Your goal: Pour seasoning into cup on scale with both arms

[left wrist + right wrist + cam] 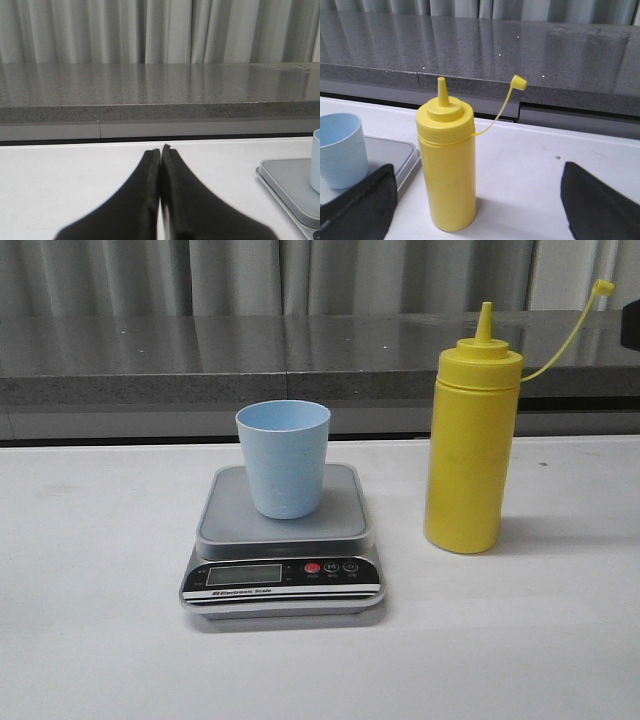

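On the white table (90, 640), just in front of the grey stone ledge (200, 355) and the pale curtains behind it, sits a flat digital kitchen scale (283, 558) with a grey square platform and a black front panel carrying a small display, one red button and two black ones. A small pale light-blue plastic tumbler (283, 458), tapered and without a handle, stands upright on the platform, roughly at its middle, mouth open to the ceiling. To the right of the scale, near it but not touching, a tall yellow plastic squeeze bottle (470, 450) stands upright on the table; its pointed nozzle is uncovered, and the little cap hangs out to the right on its thin curved strap.

The left gripper (160, 152) hovers low over the table to the left of the scale, its two black fingers pressed together with nothing between them. The right gripper (477, 200) has its fingers spread wide apart, one on each side of the bottle in its wrist view, neither touching it. Only the tip of the right gripper shows in the front view, at the right edge.
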Robot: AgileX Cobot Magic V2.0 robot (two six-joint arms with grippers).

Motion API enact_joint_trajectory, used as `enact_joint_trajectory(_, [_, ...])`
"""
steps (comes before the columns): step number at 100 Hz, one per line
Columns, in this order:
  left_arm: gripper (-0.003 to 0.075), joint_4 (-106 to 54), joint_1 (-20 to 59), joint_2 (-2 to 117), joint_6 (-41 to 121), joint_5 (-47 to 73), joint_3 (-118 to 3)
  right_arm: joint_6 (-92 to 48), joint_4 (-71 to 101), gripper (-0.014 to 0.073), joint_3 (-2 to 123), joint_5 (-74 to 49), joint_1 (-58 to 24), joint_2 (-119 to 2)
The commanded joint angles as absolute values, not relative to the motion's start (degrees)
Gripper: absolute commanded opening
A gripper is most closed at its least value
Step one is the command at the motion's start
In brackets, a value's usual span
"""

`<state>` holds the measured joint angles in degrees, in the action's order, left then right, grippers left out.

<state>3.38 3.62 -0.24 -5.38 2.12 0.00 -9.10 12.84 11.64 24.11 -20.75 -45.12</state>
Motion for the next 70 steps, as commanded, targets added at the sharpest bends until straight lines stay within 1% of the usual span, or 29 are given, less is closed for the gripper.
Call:
enact_joint_trajectory(1, [-0.0020,3.1,3.5,-1.9,-5.7,-2.6,2.4,-12.5,14.0,0.0655,12.9,22.6,-20.5,-39.8])
enact_joint_trajectory(25, [-0.0020,3.1,3.5,-1.9,-5.7,-2.6,2.4,-15.0,14.2,0.0652,13.8,11.4,-20.5,-29.7])
enact_joint_trajectory(30, [-0.0020,3.1,3.5,-1.9,-5.7,-2.6,2.4,-15.2,14.2,0.0632,14.2,8.8,-20.5,-28.5])
enact_joint_trajectory(35, [-0.0020,3.1,3.5,-1.9,-5.7,-2.6,2.4,-15.2,14.2,0.0593,14.7,7.3,-20.5,-27.6])
enact_joint_trajectory(42, [-0.0020,3.1,3.5,-1.9,-5.7,-2.6,2.4,-15.2,14.2,0.0505,15.0,6.7,-20.5,-26.8])
enact_joint_trajectory(49, [-0.0020,3.1,3.5,-1.9,-5.7,-2.6,2.4,-15.2,14.2,0.0388,15.2,7.0,-20.5,-26.5])
enact_joint_trajectory(54, [-0.0020,3.1,3.5,-1.9,-5.7,-2.6,2.4,-15.2,14.2,0.0285,15.2,7.4,-20.5,-26.5])
enact_joint_trajectory(56, [-0.0020,3.1,3.5,-1.9,-5.7,-2.6,2.4,-15.2,14.2,0.0260,15.2,7.6,-20.5,-26.5])
enact_joint_trajectory(61, [-0.0020,3.1,3.5,-1.9,-5.7,-2.6,2.4,-15.2,14.2,0.0164,15.2,8.1,-20.5,-26.5])
enact_joint_trajectory(68, [-0.0020,3.1,3.5,-1.9,-5.7,-2.6,2.4,-15.2,14.2,0.0060,15.2,8.9,-20.5,-26.5])
enact_joint_trajectory(70, [-0.0020,3.1,3.5,-1.9,-5.7,-2.6,2.4,-15.2,14.2,0.0042,15.2,9.1,-20.5,-26.5])
